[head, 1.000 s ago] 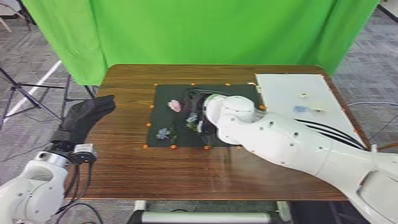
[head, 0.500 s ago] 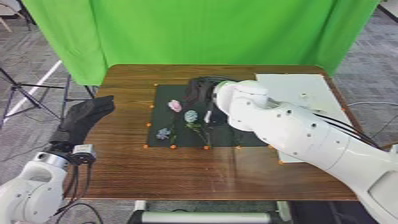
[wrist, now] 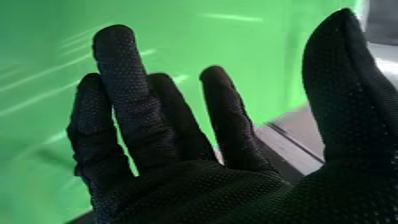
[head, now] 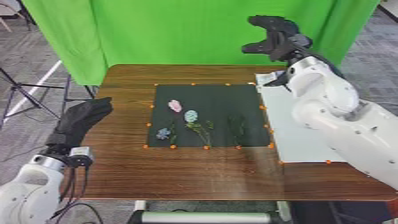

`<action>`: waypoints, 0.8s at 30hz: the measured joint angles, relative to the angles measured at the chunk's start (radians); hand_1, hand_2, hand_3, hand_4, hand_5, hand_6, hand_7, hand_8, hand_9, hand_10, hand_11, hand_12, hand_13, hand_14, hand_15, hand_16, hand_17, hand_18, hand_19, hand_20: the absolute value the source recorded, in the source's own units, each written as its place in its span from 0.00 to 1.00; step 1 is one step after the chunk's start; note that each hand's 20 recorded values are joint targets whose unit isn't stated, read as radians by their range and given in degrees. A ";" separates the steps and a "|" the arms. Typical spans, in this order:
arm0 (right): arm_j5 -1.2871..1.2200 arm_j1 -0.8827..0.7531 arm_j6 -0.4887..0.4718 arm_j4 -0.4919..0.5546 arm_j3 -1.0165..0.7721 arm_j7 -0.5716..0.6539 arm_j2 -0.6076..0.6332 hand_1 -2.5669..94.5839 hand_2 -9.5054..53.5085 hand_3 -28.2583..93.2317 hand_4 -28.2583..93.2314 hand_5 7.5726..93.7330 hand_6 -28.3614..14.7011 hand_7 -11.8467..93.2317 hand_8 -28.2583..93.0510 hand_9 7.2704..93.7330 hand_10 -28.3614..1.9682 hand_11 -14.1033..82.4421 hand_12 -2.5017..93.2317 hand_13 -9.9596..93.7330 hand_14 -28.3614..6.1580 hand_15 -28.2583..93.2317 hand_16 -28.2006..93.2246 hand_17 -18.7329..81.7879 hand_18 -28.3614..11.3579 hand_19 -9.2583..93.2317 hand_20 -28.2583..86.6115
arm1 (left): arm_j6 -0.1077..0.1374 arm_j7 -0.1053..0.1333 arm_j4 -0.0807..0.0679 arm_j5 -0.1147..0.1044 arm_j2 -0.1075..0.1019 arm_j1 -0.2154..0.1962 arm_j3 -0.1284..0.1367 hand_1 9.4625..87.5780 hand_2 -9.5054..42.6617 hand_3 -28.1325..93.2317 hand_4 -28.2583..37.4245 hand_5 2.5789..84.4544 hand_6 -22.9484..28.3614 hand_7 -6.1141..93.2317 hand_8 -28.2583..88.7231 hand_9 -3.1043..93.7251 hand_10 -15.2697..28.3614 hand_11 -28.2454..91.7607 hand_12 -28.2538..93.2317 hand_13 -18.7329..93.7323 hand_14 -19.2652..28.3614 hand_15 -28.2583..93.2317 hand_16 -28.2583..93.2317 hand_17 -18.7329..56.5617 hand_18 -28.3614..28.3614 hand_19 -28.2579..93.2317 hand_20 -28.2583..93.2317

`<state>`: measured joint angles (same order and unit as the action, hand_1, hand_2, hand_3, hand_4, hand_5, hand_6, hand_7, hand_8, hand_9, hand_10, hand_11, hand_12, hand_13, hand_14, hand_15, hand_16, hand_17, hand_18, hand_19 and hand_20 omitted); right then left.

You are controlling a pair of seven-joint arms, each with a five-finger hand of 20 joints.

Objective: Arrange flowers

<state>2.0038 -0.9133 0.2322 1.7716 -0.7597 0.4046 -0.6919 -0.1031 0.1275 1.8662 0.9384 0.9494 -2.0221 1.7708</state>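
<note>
Pink flower (head: 174,105), pale blue flower (head: 191,116): apart on black mat (head: 226,100), likely to look nice
Right hand (head: 286,44): beyond mat, fingers apart
Left hand (head: 83,114): beside mat, fingers straight

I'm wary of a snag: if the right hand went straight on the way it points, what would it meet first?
Most likely the green curtain, which hangs beyond the fingertips of the right hand; how far off, the pictures leave unclear.

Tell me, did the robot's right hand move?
Yes, the right hand went from over the dark mat away and to the right, before the green curtain.
</note>
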 measured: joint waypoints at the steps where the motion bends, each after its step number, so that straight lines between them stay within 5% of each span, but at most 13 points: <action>1: 0.012 -0.019 0.004 -0.012 -0.008 0.008 0.027 0.32 0.00 0.79 0.09 0.43 0.59 0.20 0.19 0.45 0.34 0.21 0.27 0.62 0.30 0.61 0.51 0.38 0.09 0.68 0.76 | 0.000 0.001 0.000 0.000 0.001 -0.002 0.000 0.23 0.05 0.72 0.14 0.52 0.49 0.20 0.19 0.45 0.68 0.36 0.33 0.45 0.76 0.33 0.24 0.29 0.71 0.31 0.35; 10: 0.044 -0.238 0.083 -0.135 -0.128 0.076 0.087 0.38 0.00 0.78 0.09 0.61 0.63 0.26 0.17 0.69 0.44 0.32 0.26 0.75 0.39 0.62 0.52 0.46 0.12 0.73 0.77 | 0.001 0.010 -0.001 0.001 0.009 -0.002 -0.018 0.23 0.05 0.72 0.14 0.52 0.49 0.20 0.19 0.45 0.68 0.36 0.33 0.45 0.76 0.34 0.24 0.28 0.71 0.31 0.35; 24: 0.022 -0.342 -0.034 -0.184 -0.170 0.097 0.065 0.39 0.00 0.78 0.10 0.64 0.64 0.27 0.17 0.71 0.44 0.33 0.27 0.76 0.41 0.62 0.54 0.47 0.12 0.74 0.77 | 0.002 0.014 0.000 0.001 0.014 0.002 -0.018 0.23 0.05 0.72 0.14 0.52 0.49 0.20 0.19 0.45 0.68 0.36 0.33 0.45 0.76 0.33 0.24 0.28 0.71 0.30 0.35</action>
<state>2.0253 -1.2556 0.1980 1.5874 -0.9298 0.5015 -0.6267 -0.1016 0.1416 1.8663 0.9396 0.9631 -2.0198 1.7533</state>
